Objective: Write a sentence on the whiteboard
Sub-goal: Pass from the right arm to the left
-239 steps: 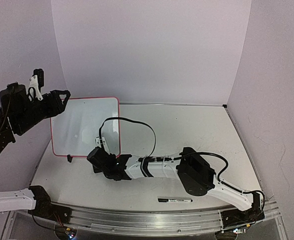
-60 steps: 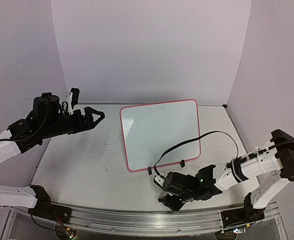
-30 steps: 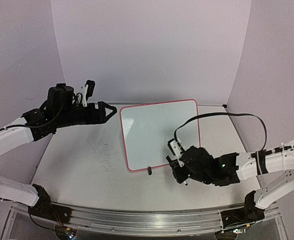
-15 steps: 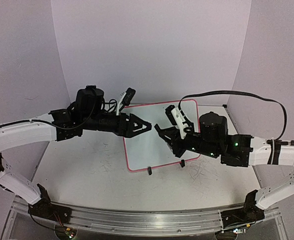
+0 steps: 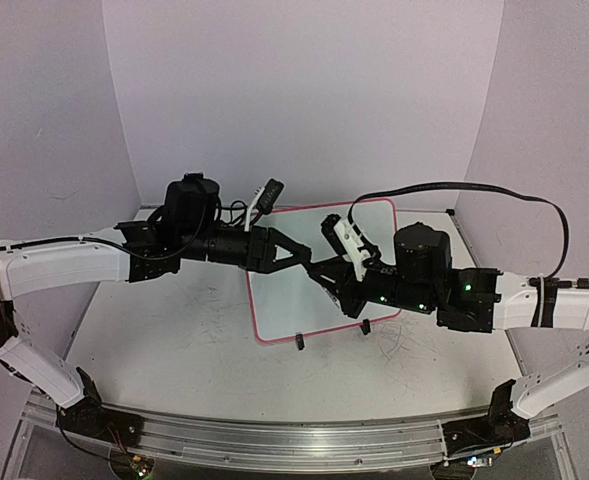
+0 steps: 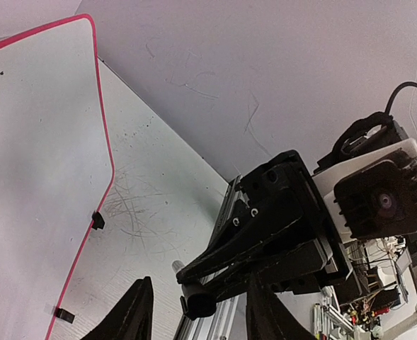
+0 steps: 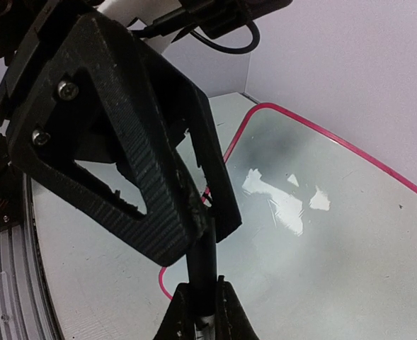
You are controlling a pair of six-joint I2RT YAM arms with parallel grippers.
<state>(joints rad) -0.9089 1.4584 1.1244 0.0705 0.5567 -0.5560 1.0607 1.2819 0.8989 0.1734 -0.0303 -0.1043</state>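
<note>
The whiteboard [image 5: 274,305] with its pink-red border lies flat on the table; it also shows in part of the left wrist view [image 6: 38,142] and the right wrist view [image 7: 335,234]. No sentence is in view on it. Both grippers meet in the air above the board's left half. My right gripper [image 5: 324,275] [image 7: 200,294] is shut on a black marker [image 7: 204,265] that points away from it. My left gripper [image 5: 299,255] [image 6: 201,315] straddles the marker's cap end [image 6: 197,304]. A gap shows on each side of the cap, so the left jaws stand partly open.
Two black clip feet [image 5: 300,342] [image 5: 366,326] stick out from the board's near edge. The right arm's black cable [image 5: 454,190] loops high over the table. A metal rail [image 5: 294,440] runs along the near edge, and walls close in the back and sides.
The right arm lifted the marker from near the table's front to above the board. The left arm swung in from the left, and its jaws narrowed around the cap.
</note>
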